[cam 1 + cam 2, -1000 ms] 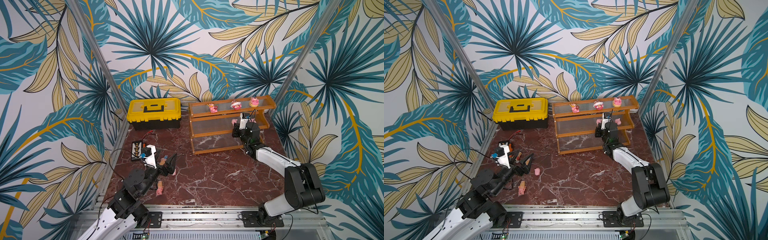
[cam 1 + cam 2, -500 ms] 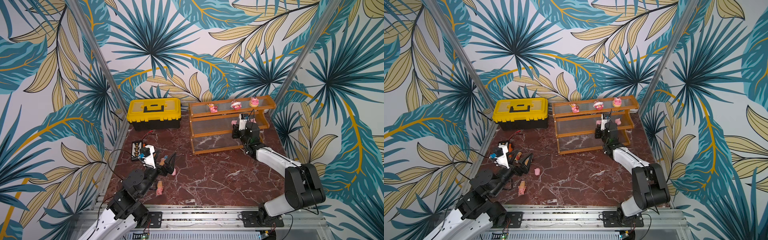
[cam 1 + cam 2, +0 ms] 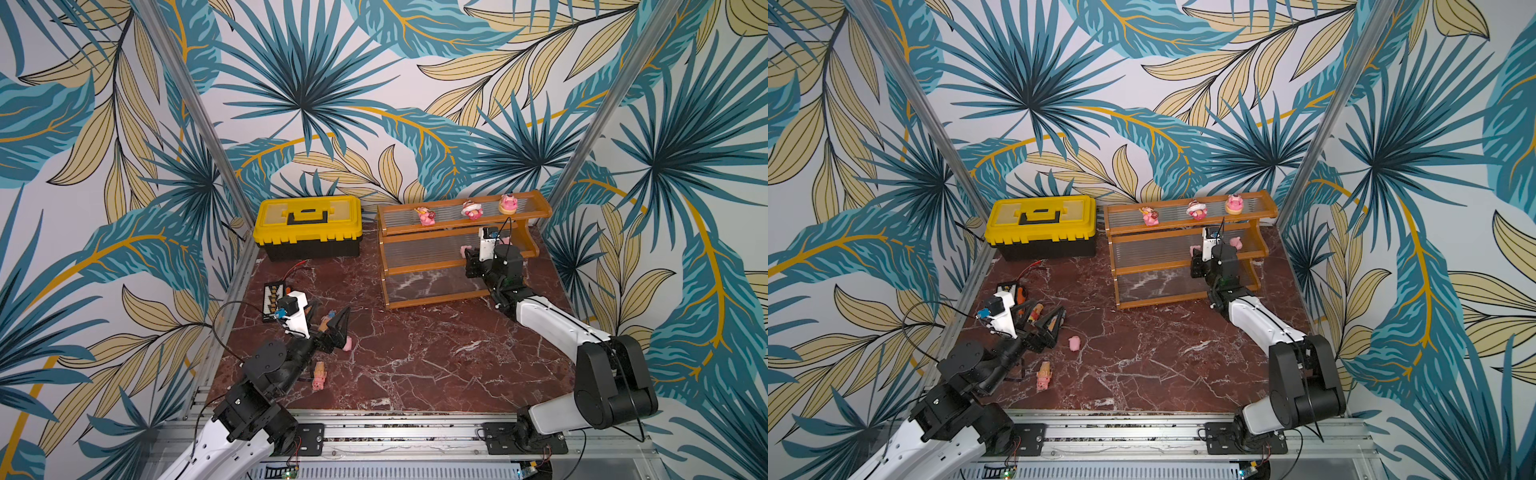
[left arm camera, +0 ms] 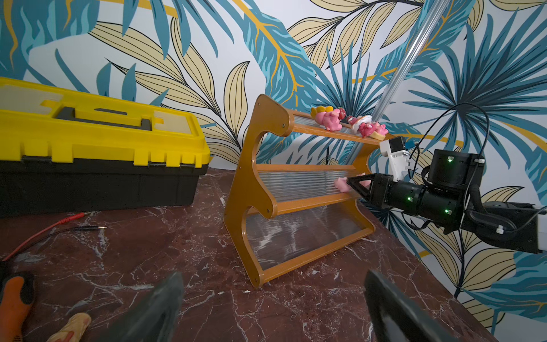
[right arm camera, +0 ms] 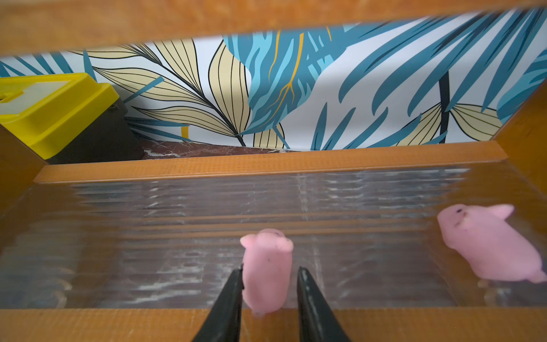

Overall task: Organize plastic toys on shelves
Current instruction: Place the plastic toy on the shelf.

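Right wrist, piglet (image 5: 266, 266) between parted right gripper (image 5: 270, 270)

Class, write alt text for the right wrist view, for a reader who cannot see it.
The right tool, jaws slightly parted, straddles a pink piglet on the rack's clear ribbed shelf. A second piglet rests farther along it; a yellow toolbox shows behind.

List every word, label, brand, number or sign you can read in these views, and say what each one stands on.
No text can be read in any view.
yellow toolbox: no brand or label shows on it.
small black board on the table: its pale markings are too small to read.
shelves and plastic toys: no print visible.
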Motion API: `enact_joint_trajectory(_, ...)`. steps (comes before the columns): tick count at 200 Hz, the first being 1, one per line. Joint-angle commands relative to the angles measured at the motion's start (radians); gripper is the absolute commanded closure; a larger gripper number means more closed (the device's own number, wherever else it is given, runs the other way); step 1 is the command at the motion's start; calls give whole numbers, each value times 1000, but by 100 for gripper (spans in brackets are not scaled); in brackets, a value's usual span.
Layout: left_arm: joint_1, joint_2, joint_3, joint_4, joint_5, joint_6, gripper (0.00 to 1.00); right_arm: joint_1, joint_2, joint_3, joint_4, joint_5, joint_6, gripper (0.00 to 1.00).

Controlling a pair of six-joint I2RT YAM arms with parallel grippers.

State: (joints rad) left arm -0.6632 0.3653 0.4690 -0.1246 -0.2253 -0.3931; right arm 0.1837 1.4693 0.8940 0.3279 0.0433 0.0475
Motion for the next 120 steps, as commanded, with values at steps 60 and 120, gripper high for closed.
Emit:
enact_joint_trajectory(60,5,-12,0,-56,-13,-34,2,-4,-261,-90,-153,-54,-5,50)
enact_joint_trajectory(120,7,119,156,-403,-21,-214,6,-68,-550,64,-615,-478,366,46)
